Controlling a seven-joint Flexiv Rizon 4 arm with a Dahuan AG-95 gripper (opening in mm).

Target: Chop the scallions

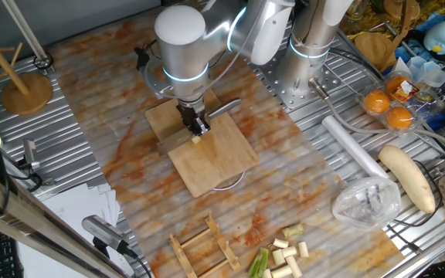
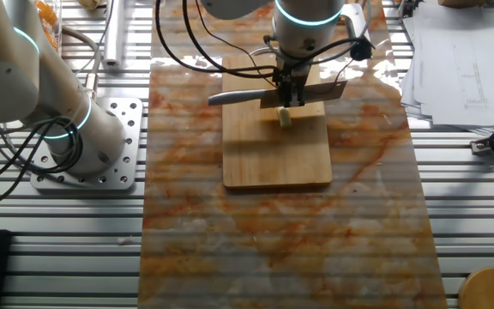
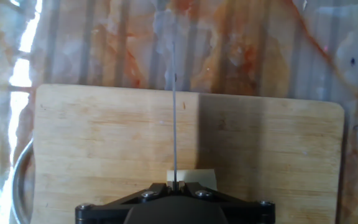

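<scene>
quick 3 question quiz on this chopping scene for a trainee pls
1. True or false: the gripper holds a knife over the board.
2. Multiple choice. How many scallion pieces lie on the board? A) one B) three C) none
3. Fill in: the other scallion pieces lie off the board, next to a small wooden ____.

Key:
1. True; the blade sits edge-on above the piece in the hand view.
2. A
3. Rack
</scene>
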